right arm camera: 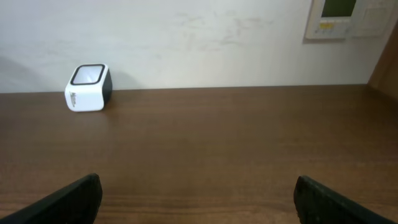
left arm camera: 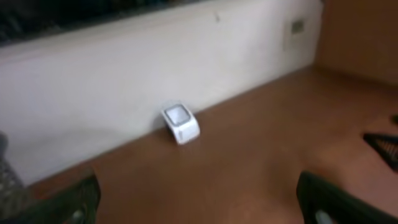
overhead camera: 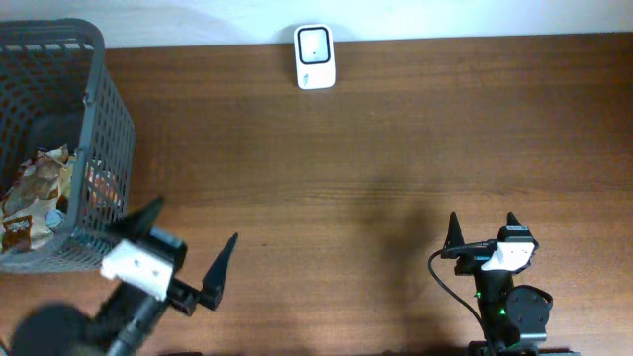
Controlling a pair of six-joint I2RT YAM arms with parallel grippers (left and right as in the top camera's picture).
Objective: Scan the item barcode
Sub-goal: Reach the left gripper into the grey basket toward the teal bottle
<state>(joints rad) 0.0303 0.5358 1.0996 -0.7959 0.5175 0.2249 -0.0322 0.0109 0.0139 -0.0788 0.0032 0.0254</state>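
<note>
A white barcode scanner (overhead camera: 316,57) with a dark window stands at the table's far edge against the wall; it also shows as the scanner (left arm camera: 180,122) in the left wrist view and the scanner (right arm camera: 88,88) in the right wrist view. Crinkled snack packets (overhead camera: 35,193) lie inside a grey mesh basket (overhead camera: 104,129) at the far left. My left gripper (overhead camera: 192,243) stands open just right of the basket, near the front edge, nothing between its fingers. My right gripper (overhead camera: 484,225) is open at the front right, empty, its jaws wide over bare wood.
The brown wooden table (overhead camera: 396,148) runs from the basket to the right edge. A white wall (right arm camera: 186,37) stands behind the scanner, with a wall panel (right arm camera: 339,18) at the upper right.
</note>
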